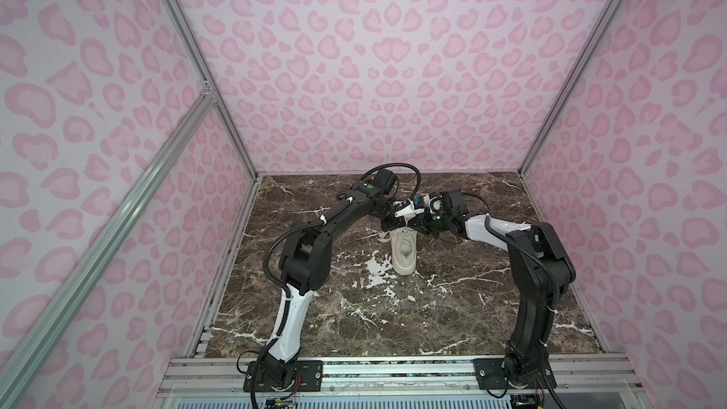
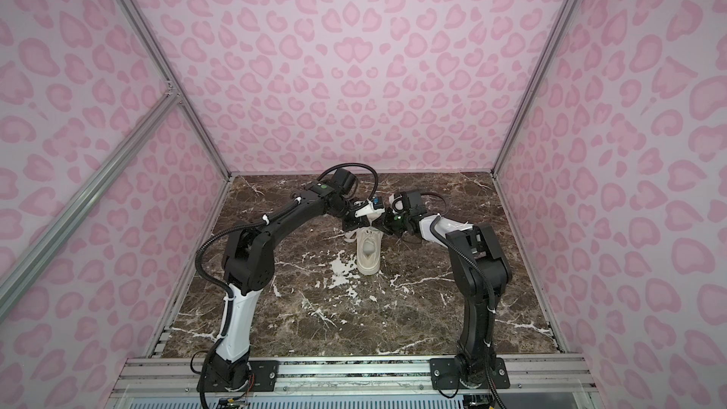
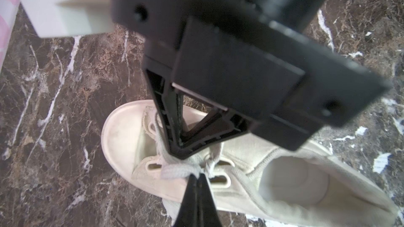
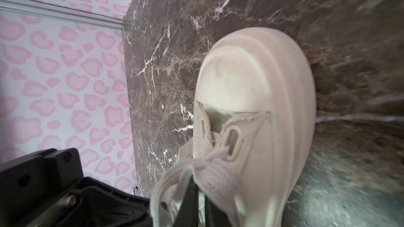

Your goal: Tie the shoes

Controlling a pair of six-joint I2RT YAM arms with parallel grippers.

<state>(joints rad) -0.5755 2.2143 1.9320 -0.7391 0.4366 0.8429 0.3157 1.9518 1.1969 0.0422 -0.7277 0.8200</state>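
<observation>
Cream sneaker (image 1: pixel 404 255), one; left hand (image 3: pixel 197 181) and right hand (image 4: pixel 197 195) each clamp its lace (image 3: pixel 175 171).

Black arms (image 1: pixel 346 210) with white shells (image 1: pixel 289 320), ribbed cables (image 1: pixel 269 265), zip ties (image 1: pixel 323 219), green lights (image 1: pixel 369 187).

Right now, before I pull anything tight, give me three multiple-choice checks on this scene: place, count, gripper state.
1. Where on the shoe do the left gripper and right gripper work? A) the heel B) the laced front end C) off the shoe
2. How many shoes stand on the marble table? A) one B) two C) three
3. The left gripper is: A) wide open B) shut on nothing C) shut on a lace
Answers: 1 B, both wrist views show them at the front eyelets; 2 A, both top views show a single cream shoe; 3 C, its closed jaws pinch the flat lace.
</observation>
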